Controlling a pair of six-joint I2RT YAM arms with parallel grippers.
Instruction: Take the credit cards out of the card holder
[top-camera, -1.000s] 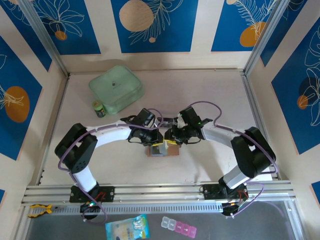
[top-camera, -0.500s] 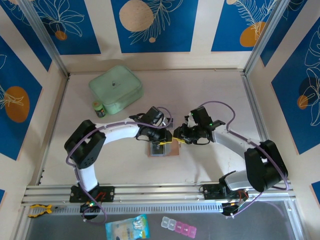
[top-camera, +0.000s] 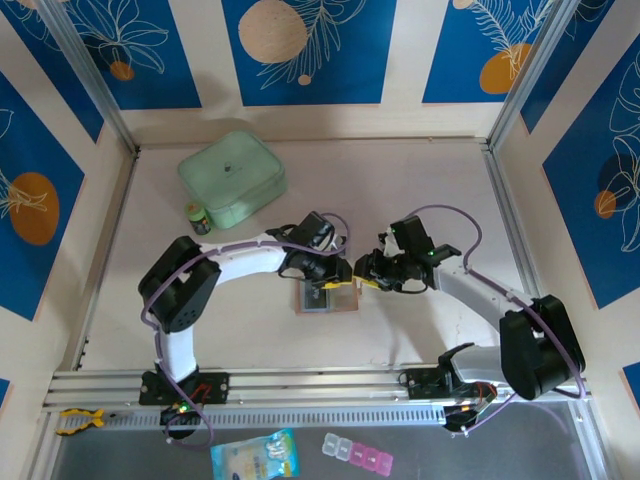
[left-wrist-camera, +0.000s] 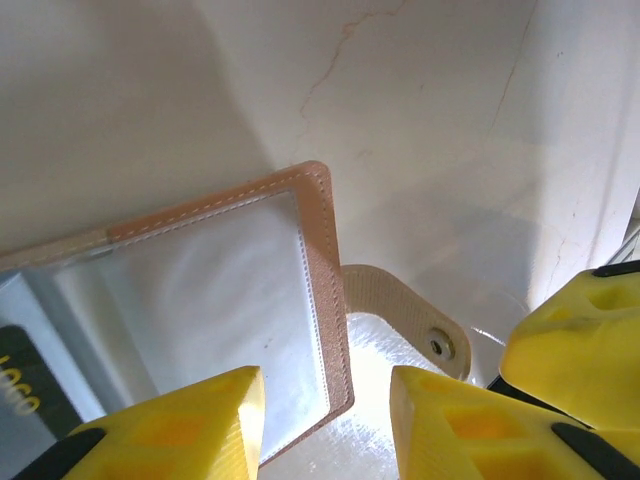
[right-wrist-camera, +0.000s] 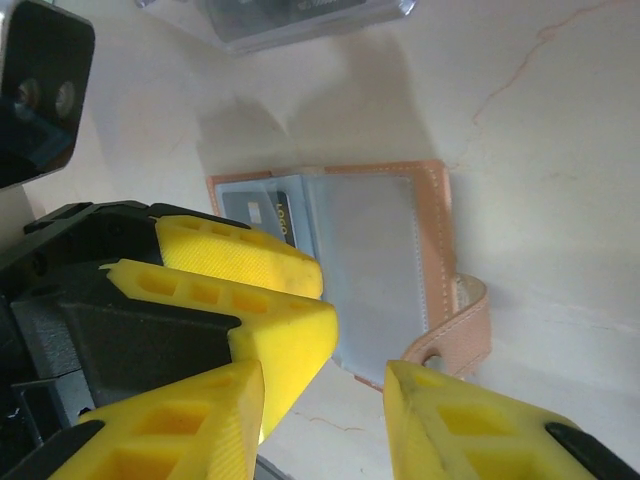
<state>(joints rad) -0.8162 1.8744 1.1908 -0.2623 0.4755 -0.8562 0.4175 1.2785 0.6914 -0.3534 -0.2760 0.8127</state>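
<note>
Credit card, dark with gold lettering (right-wrist-camera: 262, 212), sits tucked in the small flat tan-pink leather card holder (right-wrist-camera: 385, 250), which lies open on the table under two part-open grippers.

Left gripper (left-wrist-camera: 325, 400) hangs with its yellow fingers a moderate gap apart, gripping nothing, just over the holder's stitched edge that bears the snap tab (left-wrist-camera: 400, 305). Right gripper (right-wrist-camera: 325, 392) is likewise partly spread and empty, close beside the left one's fingertips, with the tab showing just beyond its right-hand finger. The holder lies flat with its clear plastic sleeves facing up and the studded tab sticking out onto the pale marbled table (top-camera: 430, 200). The card peeks from the pocket on the side away from the tab. From above, both arms curve inward and meet over the holder near the table's middle. A mint-green rounded zip case (top-camera: 232, 178) and a small dark jar (top-camera: 198, 217) stand close together at the far left.
</note>
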